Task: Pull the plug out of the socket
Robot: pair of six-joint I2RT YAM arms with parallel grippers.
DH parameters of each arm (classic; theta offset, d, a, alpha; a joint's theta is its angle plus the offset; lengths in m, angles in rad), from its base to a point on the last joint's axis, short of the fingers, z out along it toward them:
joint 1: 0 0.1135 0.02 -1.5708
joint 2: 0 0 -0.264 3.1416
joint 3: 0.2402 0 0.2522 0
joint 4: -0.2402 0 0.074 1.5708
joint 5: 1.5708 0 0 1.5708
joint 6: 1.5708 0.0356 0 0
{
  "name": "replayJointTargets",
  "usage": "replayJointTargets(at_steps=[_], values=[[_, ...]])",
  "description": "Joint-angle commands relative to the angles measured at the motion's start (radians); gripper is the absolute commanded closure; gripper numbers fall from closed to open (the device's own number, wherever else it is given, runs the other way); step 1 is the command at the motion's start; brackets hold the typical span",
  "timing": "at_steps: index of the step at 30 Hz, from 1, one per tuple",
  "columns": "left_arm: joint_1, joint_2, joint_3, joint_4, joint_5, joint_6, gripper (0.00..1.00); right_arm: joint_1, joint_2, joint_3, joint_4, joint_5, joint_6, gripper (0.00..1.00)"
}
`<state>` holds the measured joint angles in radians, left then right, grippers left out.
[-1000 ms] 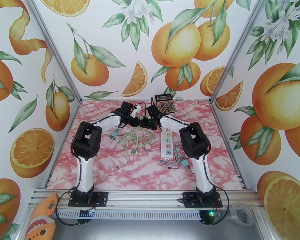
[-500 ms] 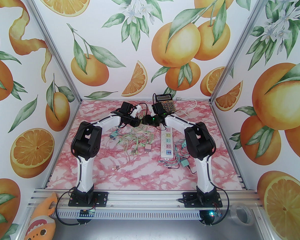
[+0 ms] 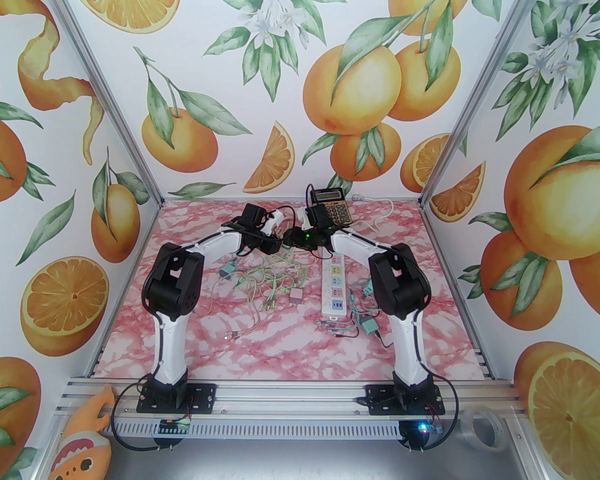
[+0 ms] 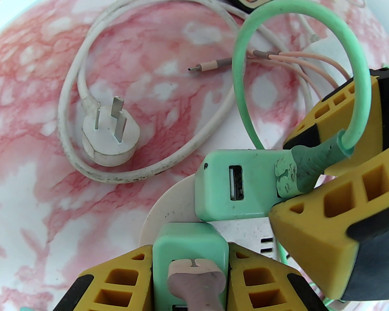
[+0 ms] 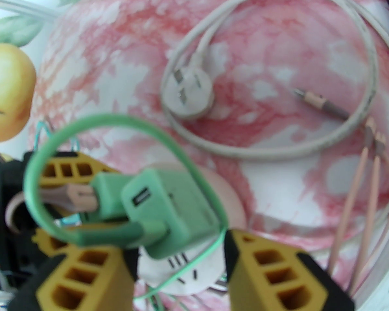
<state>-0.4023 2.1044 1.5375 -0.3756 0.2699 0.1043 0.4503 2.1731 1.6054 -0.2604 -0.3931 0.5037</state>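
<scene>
Two at socket (image 4: 243,230): pink-corded plug (image 4: 190,243) (unclear whether out), green-corded plug (image 5: 168,202) (seated)
Left gripper (image 4: 190,254): pinching pink-corded plug
Right gripper (image 5: 178,248): spread astride green-corded plug
Next: likely close, pull off

Smooth matt green plastic plug (image 4: 189,243)

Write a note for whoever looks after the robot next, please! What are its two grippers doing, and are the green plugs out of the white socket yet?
Left gripper: shut on the green charger with the pink cable, at the round white socket.
Right gripper: open, fingers either side of the green charger with the green cable; a gap shows on one side.
Done: both chargers reached, one gripped.
Not done: the one with the green cable is not out of its socket.
Unclear: whether the one with the pink cable is out of its socket.
Left: probably close the right gripper, then pull each charger straight off the socket.
</scene>
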Motion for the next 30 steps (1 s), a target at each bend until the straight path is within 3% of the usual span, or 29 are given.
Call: replayJointTargets(at_steps=[1, 16, 22, 30], values=[[-0.013, 0.004, 0.020, -0.051, 0.039, 0.012, 0.70, -0.003, 0.044, -0.018, -0.021, 0.034, -0.094, 0.53], [-0.010, 0.020, 0.050, -0.076, 0.019, 0.008, 0.69, 0.005, 0.022, -0.146, -0.005, 0.039, -0.092, 0.49], [-0.015, 0.024, 0.055, -0.073, 0.041, 0.003, 0.69, 0.040, 0.084, -0.062, -0.067, 0.060, -0.113, 0.49], [0.002, 0.009, 0.039, -0.065, 0.087, -0.013, 0.80, 0.067, 0.102, -0.041, -0.167, 0.156, -0.192, 0.60]])
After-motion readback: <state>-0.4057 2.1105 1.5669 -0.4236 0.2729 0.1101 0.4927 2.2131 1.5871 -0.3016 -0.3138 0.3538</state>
